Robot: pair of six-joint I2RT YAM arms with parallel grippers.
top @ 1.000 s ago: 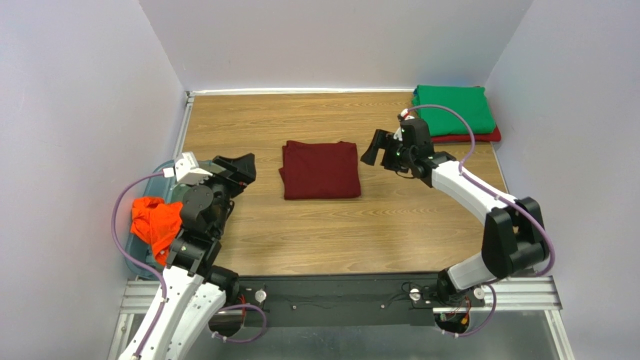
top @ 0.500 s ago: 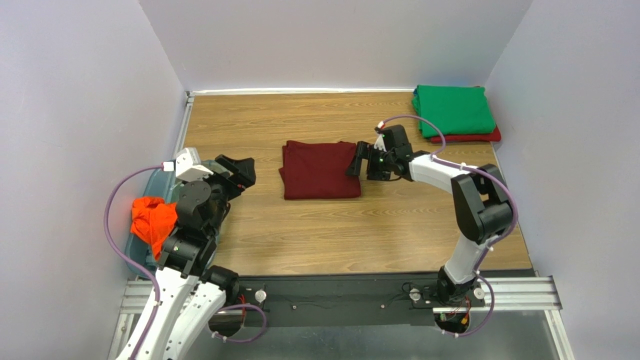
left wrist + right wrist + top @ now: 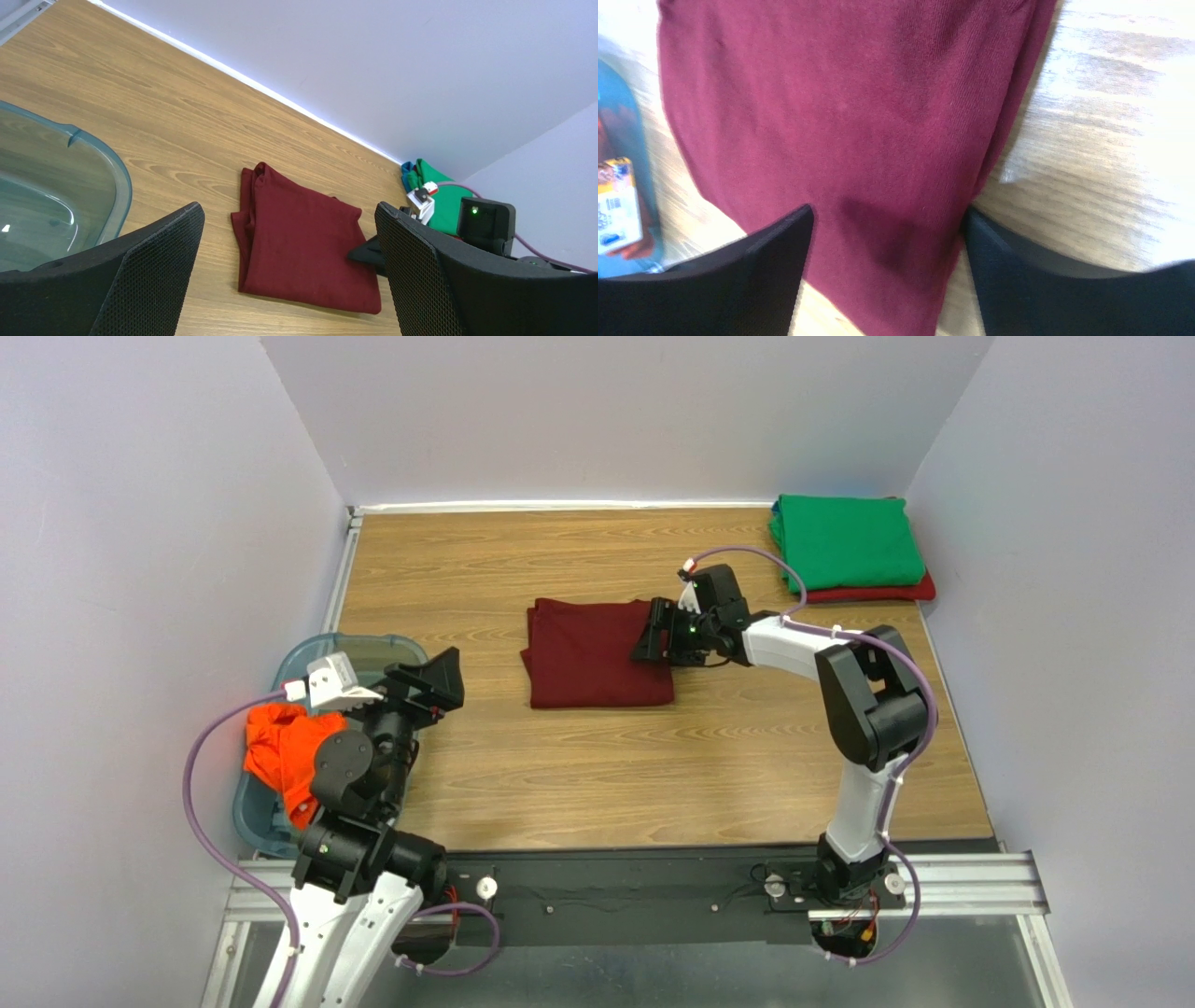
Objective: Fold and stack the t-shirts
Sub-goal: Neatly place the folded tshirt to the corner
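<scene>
A folded dark maroon t-shirt (image 3: 596,653) lies flat mid-table; it also shows in the left wrist view (image 3: 302,248) and fills the right wrist view (image 3: 850,119). My right gripper (image 3: 655,636) is open, low at the shirt's right edge, one finger over the cloth and one beside it on the wood (image 3: 885,269). A folded green t-shirt (image 3: 846,541) lies on a folded red one (image 3: 881,594) at the far right corner. A bright orange t-shirt (image 3: 288,752) lies crumpled in the bin. My left gripper (image 3: 438,679) is open and empty, raised near the bin (image 3: 288,280).
A clear teal plastic bin (image 3: 298,665) stands at the left edge of the table, its rim also in the left wrist view (image 3: 105,168). White walls close in the wooden table (image 3: 589,770) at the back and on both sides.
My right gripper has moved left from beside the shirt to its right edge. My left arm has drawn back toward the near edge, uncovering the bin's far rim.
</scene>
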